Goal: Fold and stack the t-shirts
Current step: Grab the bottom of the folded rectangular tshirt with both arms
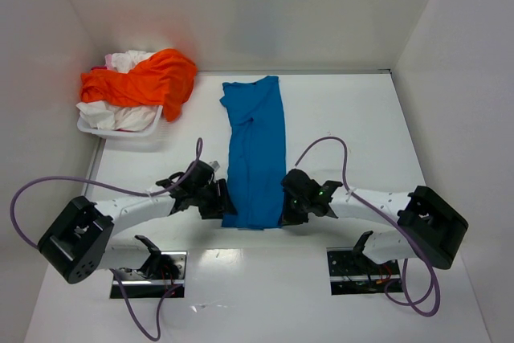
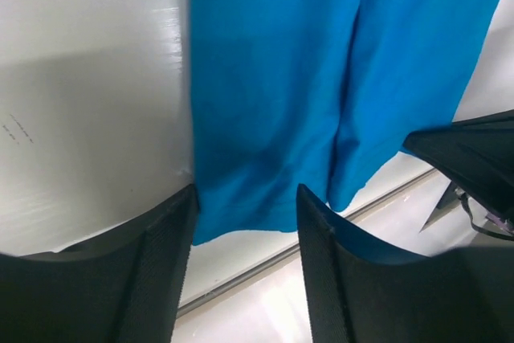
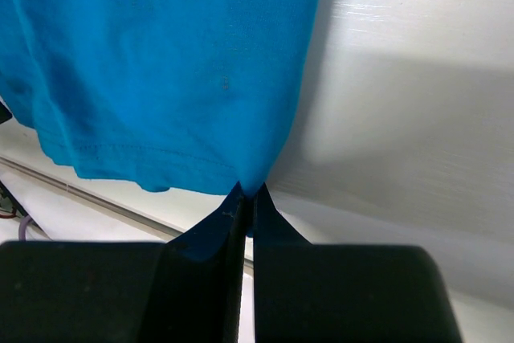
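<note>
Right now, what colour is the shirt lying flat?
Bright blue; the shirt shows best in the top view.

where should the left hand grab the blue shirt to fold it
Probably the near-left hem corner of the blue shirt, coming in from the near edge. The shirt lies flat as a long strip, the right hand pinches the near-right corner, and the open left hand straddles that hem.

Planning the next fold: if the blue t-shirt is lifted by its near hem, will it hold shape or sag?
Probably floppy: the blue t-shirt lies flat with soft creases, so it should sag. Likely light: the right gripper pinches one thin hem corner. That narrow grip may slip.
</note>
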Controlling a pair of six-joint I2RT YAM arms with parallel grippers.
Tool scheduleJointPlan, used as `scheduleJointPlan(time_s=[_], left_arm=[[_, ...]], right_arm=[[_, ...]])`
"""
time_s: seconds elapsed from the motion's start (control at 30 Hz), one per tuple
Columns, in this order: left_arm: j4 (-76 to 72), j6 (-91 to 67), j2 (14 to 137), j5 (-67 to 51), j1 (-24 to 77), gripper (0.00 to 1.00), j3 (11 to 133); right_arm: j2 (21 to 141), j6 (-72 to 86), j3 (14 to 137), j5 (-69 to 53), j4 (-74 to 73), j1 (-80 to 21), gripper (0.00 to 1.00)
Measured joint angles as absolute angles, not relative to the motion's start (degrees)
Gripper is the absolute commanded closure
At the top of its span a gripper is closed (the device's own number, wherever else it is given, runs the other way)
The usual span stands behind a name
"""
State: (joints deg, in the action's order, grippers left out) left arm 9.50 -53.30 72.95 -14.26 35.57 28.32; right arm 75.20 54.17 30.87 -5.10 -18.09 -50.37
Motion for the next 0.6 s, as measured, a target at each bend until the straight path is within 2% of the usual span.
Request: scheduleJointPlan(time_s=[0.1, 0.23, 0.37, 0.4, 0.53, 0.6], left_arm=[[7.94, -54.68, 72.77, -15.14, 35.53, 0.43, 27.2], [5.98, -56.69, 71.68, -15.94, 35.48, 0.55, 24.82], [5.69, -57.65, 71.37, -16.34, 35.66, 0.74, 23.75], [5.67, -57.8, 71.37, -16.36, 35.77, 0.82, 23.49], [6.11, -58.7, 71.37, -16.4, 35.88, 1.0, 22.79], [6.66, -58.72, 70.91, -16.34, 35.92, 1.0, 22.81]], right_arm=[[75.2, 54.17, 30.85, -5.08, -18.11, -50.37, 0.96], [75.16, 54.17, 30.87, -4.93, -18.15, -50.37, 0.96], [75.11, 54.17, 30.87, -4.84, -18.17, -50.37, 0.96], [75.11, 54.17, 30.85, -4.84, -18.17, -50.37, 0.96], [74.94, 54.11, 30.85, -4.64, -18.31, -50.37, 0.98], [74.54, 53.98, 30.85, -4.32, -18.7, -50.37, 1.0]])
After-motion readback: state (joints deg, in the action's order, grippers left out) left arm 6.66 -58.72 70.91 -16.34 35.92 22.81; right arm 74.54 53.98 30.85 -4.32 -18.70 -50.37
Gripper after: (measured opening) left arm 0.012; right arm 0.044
